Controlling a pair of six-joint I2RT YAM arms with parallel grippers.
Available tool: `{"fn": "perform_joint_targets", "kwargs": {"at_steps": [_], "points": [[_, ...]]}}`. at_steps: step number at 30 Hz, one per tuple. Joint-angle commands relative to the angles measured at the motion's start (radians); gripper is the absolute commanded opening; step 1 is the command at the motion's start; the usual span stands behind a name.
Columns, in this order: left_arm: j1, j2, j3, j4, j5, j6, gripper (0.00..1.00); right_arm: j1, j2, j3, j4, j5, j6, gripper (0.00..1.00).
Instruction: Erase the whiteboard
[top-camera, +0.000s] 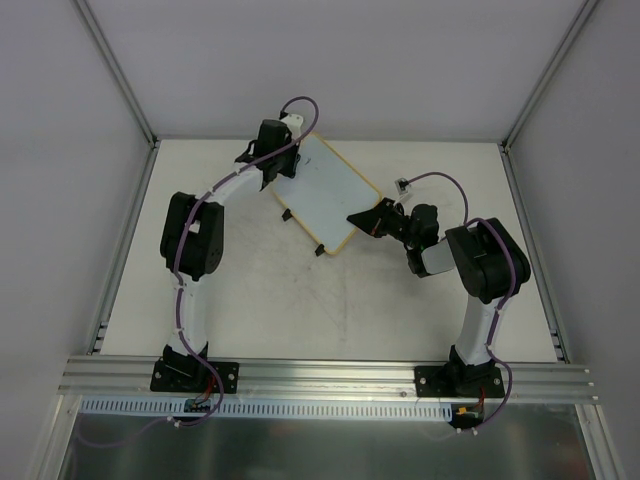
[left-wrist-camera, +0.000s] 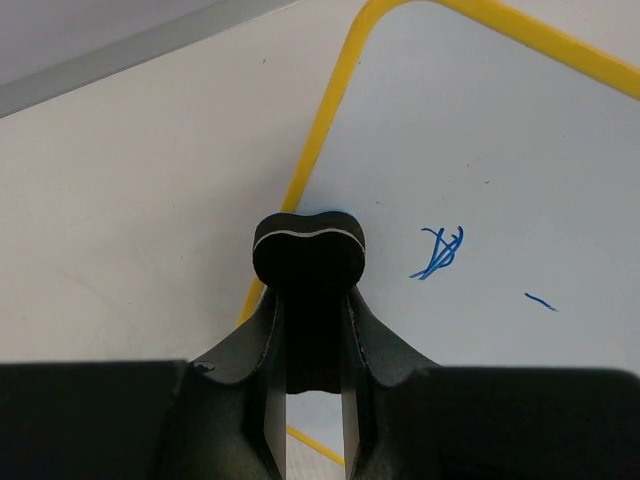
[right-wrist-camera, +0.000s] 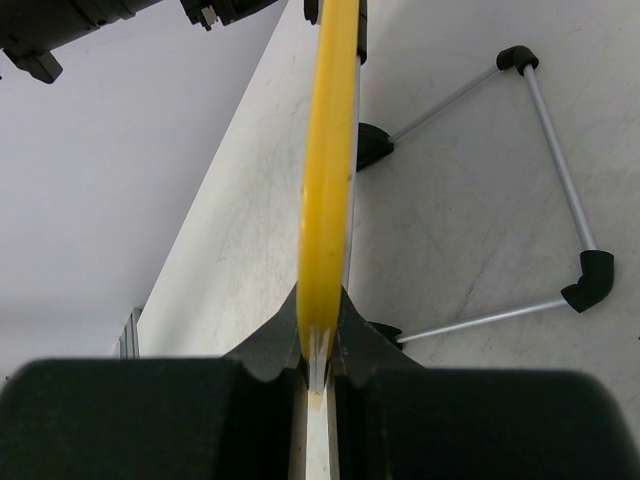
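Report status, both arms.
Left gripper shut on black block. Right gripper shut on whiteboard edge. Blue scribbles unerased. Nothing seen between block and marks.

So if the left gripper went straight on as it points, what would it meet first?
Probably the whiteboard: the black block held in the left gripper aims at its surface just inside the yellow frame. Present contact is unclear.

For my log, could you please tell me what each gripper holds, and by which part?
The left gripper clamps a small black block by its lower end; the right gripper pinches the whiteboard by its yellow frame edge.
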Motion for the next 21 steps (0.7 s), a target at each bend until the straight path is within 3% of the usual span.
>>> {"fn": "perform_joint_targets", "kwargs": {"at_steps": [1,21], "points": [[-0.108,-0.03,-0.041,-0.003,0.109,-0.003,0.0,0.04,0.001,0.032,0.259,-0.124,-0.028,0.0],[-0.193,-0.101,-0.19,0.089,0.243,0.007,0.0,0.042,0.002,0.035,0.259,-0.129,-0.024,0.0]]}}
